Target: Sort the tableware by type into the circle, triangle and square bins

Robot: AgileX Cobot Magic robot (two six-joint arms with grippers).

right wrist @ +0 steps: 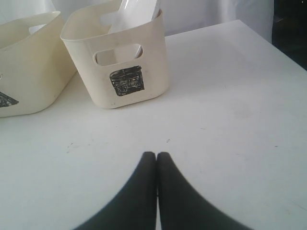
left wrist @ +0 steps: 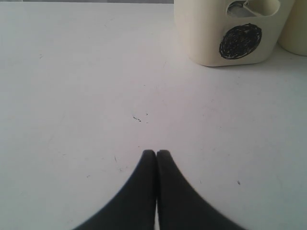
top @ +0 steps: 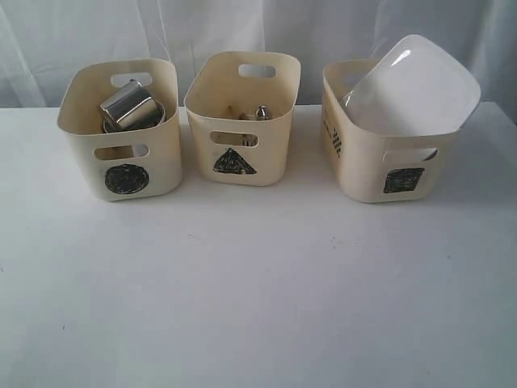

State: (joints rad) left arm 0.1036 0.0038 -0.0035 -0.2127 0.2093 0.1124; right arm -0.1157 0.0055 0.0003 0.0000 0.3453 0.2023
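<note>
Three cream bins stand in a row at the back of the table. The circle bin [top: 121,133] on the left holds shiny steel mugs [top: 128,105]. The triangle bin [top: 241,121] in the middle holds steel cutlery [top: 260,113] and wooden chopsticks. The square bin [top: 388,145] on the right holds a large white plate [top: 416,85] leaning out over its rim. Neither arm shows in the exterior view. My left gripper [left wrist: 156,152] is shut and empty above bare table, short of the circle bin [left wrist: 230,33]. My right gripper [right wrist: 156,154] is shut and empty, short of the square bin [right wrist: 120,62].
A white curtain hangs behind the bins. The white table [top: 258,291] stretches in front of them. In the right wrist view the table's edge [right wrist: 268,40] runs beside the square bin, with the triangle bin [right wrist: 29,67] on the other side.
</note>
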